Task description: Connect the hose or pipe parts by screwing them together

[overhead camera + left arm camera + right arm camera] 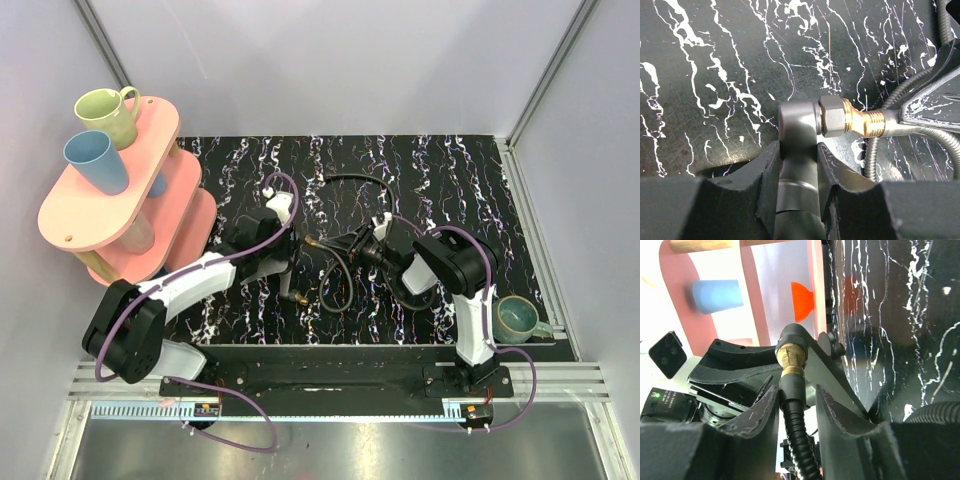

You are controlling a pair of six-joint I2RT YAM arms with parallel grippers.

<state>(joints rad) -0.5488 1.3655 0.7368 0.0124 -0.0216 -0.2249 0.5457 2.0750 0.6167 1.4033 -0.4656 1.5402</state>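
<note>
My left gripper (797,150) is shut on the grey stem of the forked fitting (799,117). The fitting's hex nut and brass threaded tip (866,122) point right, towards the right gripper's dark finger (935,100). In the right wrist view the black ribbed hose (801,440) runs up between my right gripper's (795,392) fingers. Its collar meets the brass thread (791,357) at the fitting's elbow (796,335). Those jaws stand open: one finger lies against the collar, the other stands off with a gap. In the top view both grippers, left (288,262) and right (350,247), meet at mid-table, and the hose (360,180) loops behind.
A pink tiered shelf (70,215) at the left carries a green mug (108,112) and a blue cup (97,160). A teal mug (517,318) sits at the mat's right edge. The black marbled mat (450,180) covers the table, with white walls around it.
</note>
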